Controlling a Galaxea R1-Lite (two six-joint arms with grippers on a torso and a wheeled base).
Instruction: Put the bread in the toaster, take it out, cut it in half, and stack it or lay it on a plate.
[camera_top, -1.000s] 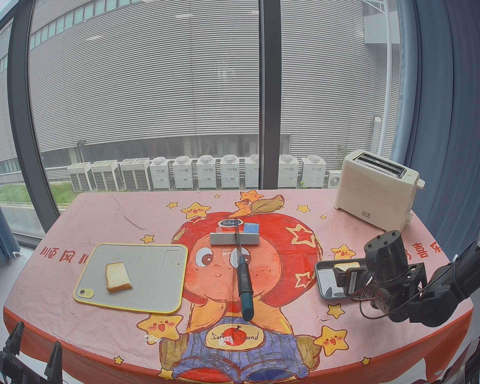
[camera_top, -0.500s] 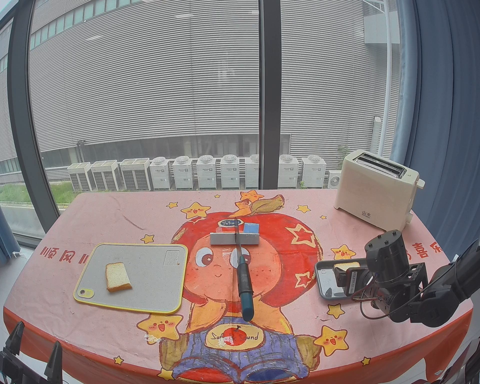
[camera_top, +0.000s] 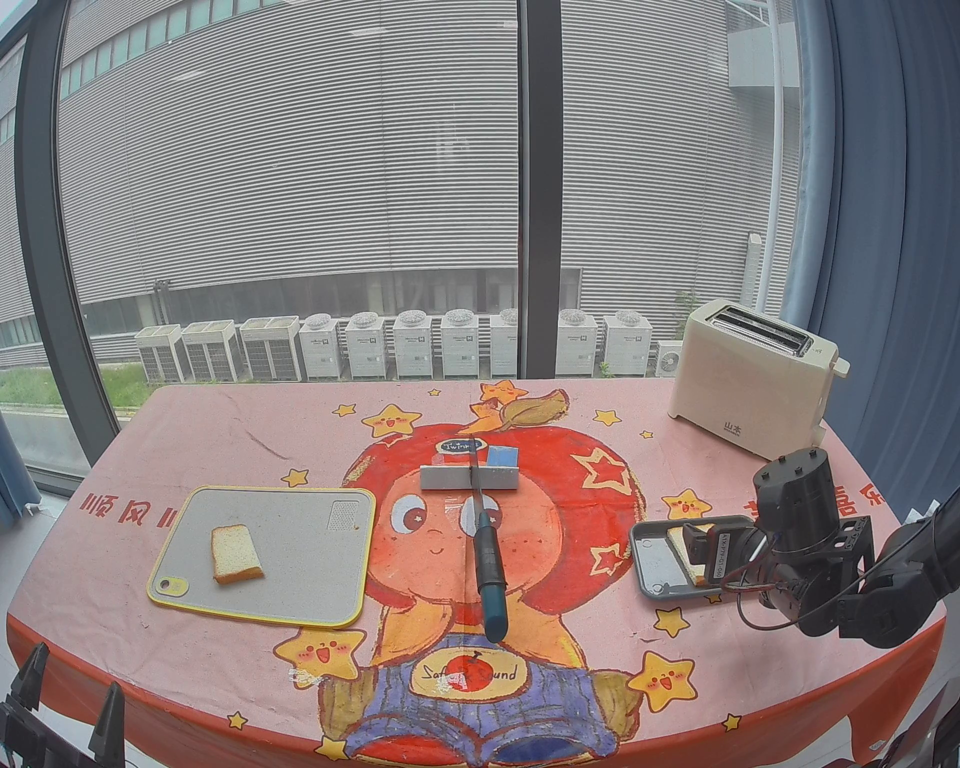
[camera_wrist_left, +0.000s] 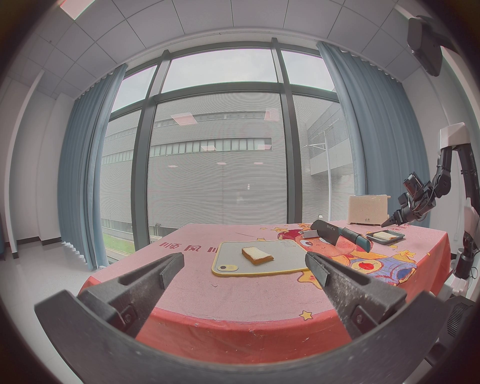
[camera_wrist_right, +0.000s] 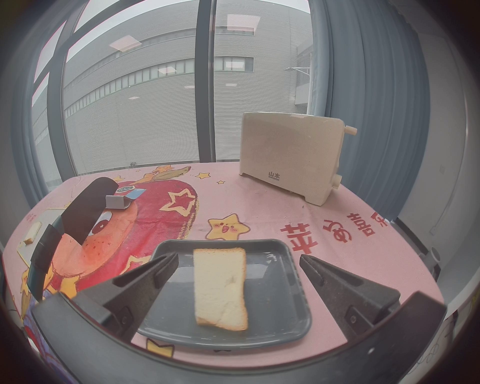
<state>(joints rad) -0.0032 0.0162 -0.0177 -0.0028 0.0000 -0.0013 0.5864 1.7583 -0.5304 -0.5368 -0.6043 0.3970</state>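
One piece of bread (camera_top: 236, 553) lies on the grey cutting board (camera_top: 300, 570) at the left. Another piece of bread (camera_wrist_right: 220, 287) lies flat on the dark plate (camera_wrist_right: 280, 300) at the right. My right gripper (camera_wrist_right: 237, 261) hovers open just above the plate's near edge, its fingers either side of that piece without touching it; it is the right gripper (camera_top: 715, 553) in the head view. The cream toaster (camera_top: 757, 378) stands at the far right with empty slots. My left gripper (camera_wrist_left: 245, 260) is open and holds nothing, off the table's near left edge.
A knife (camera_top: 488, 560) with a dark handle lies in the table's middle, its blade on a small grey rest (camera_top: 470, 472). A window runs behind the table and a blue curtain (camera_top: 880, 250) hangs at the right.
My right gripper has drawn back to the right and slightly up from the plate, and more of the bread on the plate shows. The left arm has not moved.
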